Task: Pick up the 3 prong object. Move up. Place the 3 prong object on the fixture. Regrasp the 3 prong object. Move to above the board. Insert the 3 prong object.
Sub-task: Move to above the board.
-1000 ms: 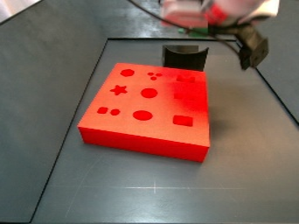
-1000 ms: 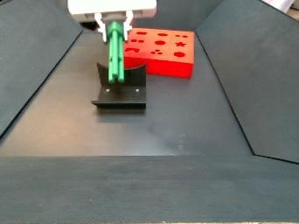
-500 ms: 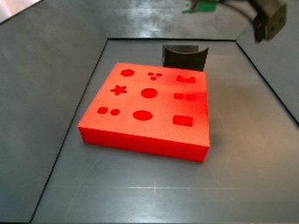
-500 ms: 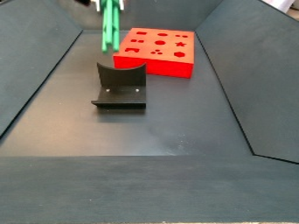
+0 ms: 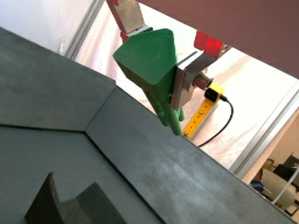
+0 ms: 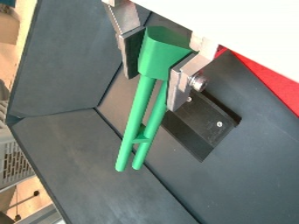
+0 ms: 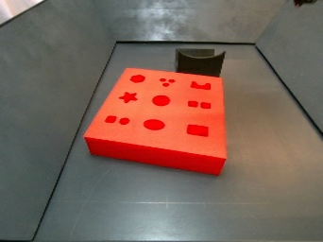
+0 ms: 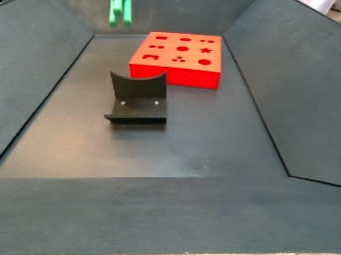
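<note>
We get even, fairly bright light from above in both side views, the board [image 7: 161, 118] glowing saturated red, soft shadow under the fixture [image 8: 138, 98]. Both are low-resolution, slightly soft. In a wrist view, daylight blows out the background behind the gripper [image 5: 158, 66] gripping the 3 prong object [image 5: 156, 70], sharp up close.

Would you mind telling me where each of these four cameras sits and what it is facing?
Wrist view: on the wrist, looking along the gripper, shut on the 3 prong object; bright room beyond.
Wrist view: on the wrist, looking down past the gripper at the fixture below.
Side view: fixed high at the board end; fixture behind it; only a sliver of the robot at the top right edge.
Side view: fixed at the opposite end; fixture nearer, board behind; only the prong tips show.
Both side views share the board and the fixture.
</note>
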Robot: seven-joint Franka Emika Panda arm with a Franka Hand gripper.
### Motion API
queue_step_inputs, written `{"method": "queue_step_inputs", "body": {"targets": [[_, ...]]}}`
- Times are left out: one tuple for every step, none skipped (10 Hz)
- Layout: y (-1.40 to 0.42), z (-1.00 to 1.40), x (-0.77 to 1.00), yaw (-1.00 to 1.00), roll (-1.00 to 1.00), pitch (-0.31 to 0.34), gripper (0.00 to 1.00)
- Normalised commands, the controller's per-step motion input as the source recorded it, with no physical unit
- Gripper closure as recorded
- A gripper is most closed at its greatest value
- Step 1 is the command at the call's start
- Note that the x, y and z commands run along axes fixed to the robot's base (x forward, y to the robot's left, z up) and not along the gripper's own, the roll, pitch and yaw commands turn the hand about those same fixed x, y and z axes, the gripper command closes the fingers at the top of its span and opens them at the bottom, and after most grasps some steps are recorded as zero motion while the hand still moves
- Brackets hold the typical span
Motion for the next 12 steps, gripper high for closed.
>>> {"method": "queue_step_inputs", "body": {"targets": [[-1.0,0.45,-0.81,-0.09,-1.0,-0.05,1.0],[-1.0,0.46,-0.82,-0.09,-1.0,-0.062,1.0],[-1.0,0.48,-0.92,-0.09,-1.0,-0.087,1.0],[-1.0,0.47,-0.94,-0.09,-1.0,-0.099,1.0],[-1.0,0.48,-0.96,-0.1,-1.0,-0.104,1.0],[-0.96,0.48,-1.0,-0.11,-1.0,-0.105,1.0],[-0.86,0.44,-0.92,-0.11,-1.0,-0.104,1.0],[-0.44,0.25,-0.57,-0.12,-1.0,-0.113,1.0],[-0.28,0.16,-0.41,-0.12,-1.0,-0.109,1.0],[-0.07,0.06,-0.19,-0.12,-1.0,-0.102,1.0],[-0.02,0.03,-0.13,-0.12,-1.0,-0.107,1.0],[0.03,0.0,-0.08,-0.11,-0.95,-0.1,1.0]]}}
